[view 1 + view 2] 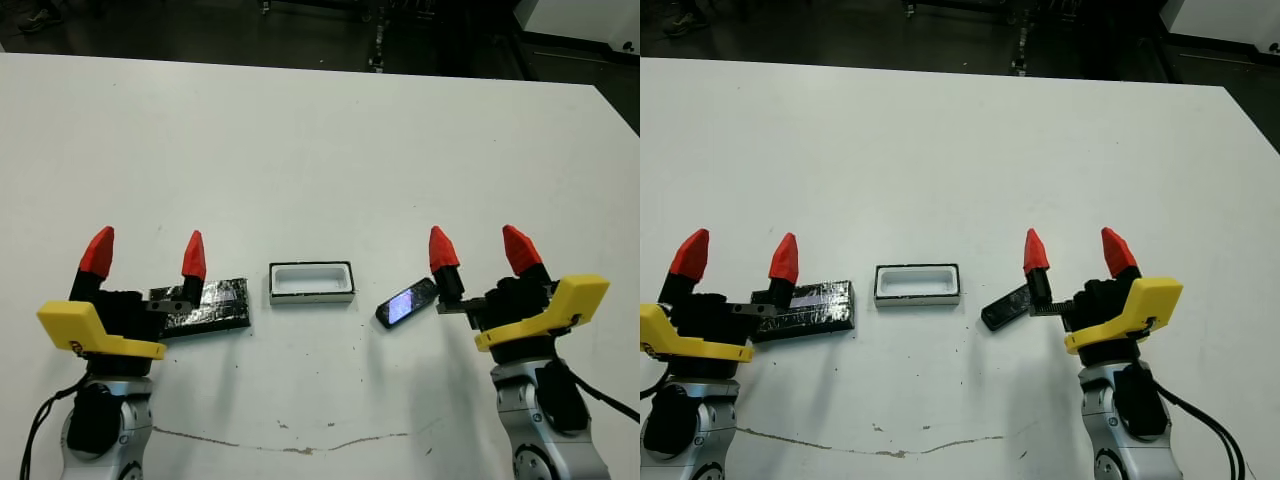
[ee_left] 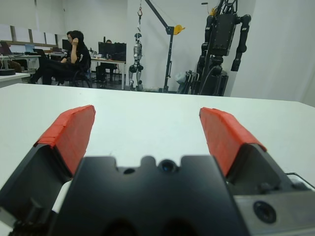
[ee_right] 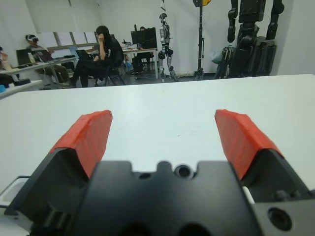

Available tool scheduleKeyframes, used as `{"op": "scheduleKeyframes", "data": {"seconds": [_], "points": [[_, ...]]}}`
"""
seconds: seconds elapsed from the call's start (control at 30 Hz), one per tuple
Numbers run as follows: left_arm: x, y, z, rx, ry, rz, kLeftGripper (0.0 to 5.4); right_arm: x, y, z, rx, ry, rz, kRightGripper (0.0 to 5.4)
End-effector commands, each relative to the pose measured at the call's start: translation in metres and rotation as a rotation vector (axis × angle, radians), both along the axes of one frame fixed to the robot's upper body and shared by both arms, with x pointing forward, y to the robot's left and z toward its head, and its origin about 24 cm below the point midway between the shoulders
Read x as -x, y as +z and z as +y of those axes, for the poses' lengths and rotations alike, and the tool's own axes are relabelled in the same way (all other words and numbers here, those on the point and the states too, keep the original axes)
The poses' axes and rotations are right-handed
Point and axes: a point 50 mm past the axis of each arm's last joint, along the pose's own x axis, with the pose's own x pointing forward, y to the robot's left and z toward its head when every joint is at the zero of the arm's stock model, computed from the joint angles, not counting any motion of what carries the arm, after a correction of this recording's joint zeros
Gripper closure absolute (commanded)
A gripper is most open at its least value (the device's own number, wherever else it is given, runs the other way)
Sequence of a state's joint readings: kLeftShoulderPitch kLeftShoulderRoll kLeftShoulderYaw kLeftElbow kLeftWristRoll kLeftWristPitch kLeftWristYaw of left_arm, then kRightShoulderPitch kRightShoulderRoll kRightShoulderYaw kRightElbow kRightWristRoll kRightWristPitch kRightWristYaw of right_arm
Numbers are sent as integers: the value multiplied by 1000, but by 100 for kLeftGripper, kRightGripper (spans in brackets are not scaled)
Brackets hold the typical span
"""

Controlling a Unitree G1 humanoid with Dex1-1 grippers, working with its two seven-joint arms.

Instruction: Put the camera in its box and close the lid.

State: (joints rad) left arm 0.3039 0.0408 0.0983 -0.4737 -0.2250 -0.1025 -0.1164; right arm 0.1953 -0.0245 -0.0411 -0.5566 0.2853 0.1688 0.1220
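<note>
Lying slantwise on the white table [image 1: 320, 140], the slim black oblong camera [image 1: 406, 302] shows a glossy bluish face that catches the light; its far end points toward the right gripper [image 1: 480, 251] and sits just beside, perhaps touching, that gripper's inner red-tipped finger. It is not between the two fingers: it lies to their inner side, low against the black body. The right gripper's jaws stand wide apart with nothing in them, as the right wrist view confirms, where only bare table shows between the two red wedge-shaped pads [image 3: 88, 135].

At the table's middle, between both arms, sits the small shallow rectangular box [image 1: 311, 281], white inside with a thick white rim and pale, black-edged outer walls, open and holding nothing. The camera lies near its right end, apart from it.

To the box's left rests the flat shiny black lid [image 1: 210, 304], its surface crinkled and speckled like foil. Its left end runs under or against the left gripper [image 1: 147, 255] near the inner finger. That gripper's jaws are also spread apart, empty.

People sit at desks beyond the table in the wrist views.
</note>
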Motion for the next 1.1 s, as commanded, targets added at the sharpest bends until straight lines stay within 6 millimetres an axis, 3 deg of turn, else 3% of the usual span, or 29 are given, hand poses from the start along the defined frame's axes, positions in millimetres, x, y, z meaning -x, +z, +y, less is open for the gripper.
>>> {"op": "scheduleKeyframes", "data": {"seconds": [0.03,0.23,0.33,0.5,0.63,0.77,0.97,1.1], "points": [[0,-1,1,-14,-6,11,1,-1,1,-4,19,-16,10,0],[0,-3,-4,-29,-11,13,1,-1,-1,-5,35,19,27,0],[0,-3,-6,-11,-24,12,1,-5,2,-12,129,78,24,0],[1,-2,-6,10,-29,11,1,-36,47,-39,388,279,-61,0],[1,-3,-7,18,-27,20,1,-64,83,-47,610,485,-73,0],[0,-4,-9,21,-28,22,1,-83,105,-39,913,654,-99,0],[1,-4,-11,40,-38,23,1,-94,117,-23,1112,916,74,0],[2,-5,-10,25,-34,23,1,-96,111,-10,1195,1128,155,0]]}}
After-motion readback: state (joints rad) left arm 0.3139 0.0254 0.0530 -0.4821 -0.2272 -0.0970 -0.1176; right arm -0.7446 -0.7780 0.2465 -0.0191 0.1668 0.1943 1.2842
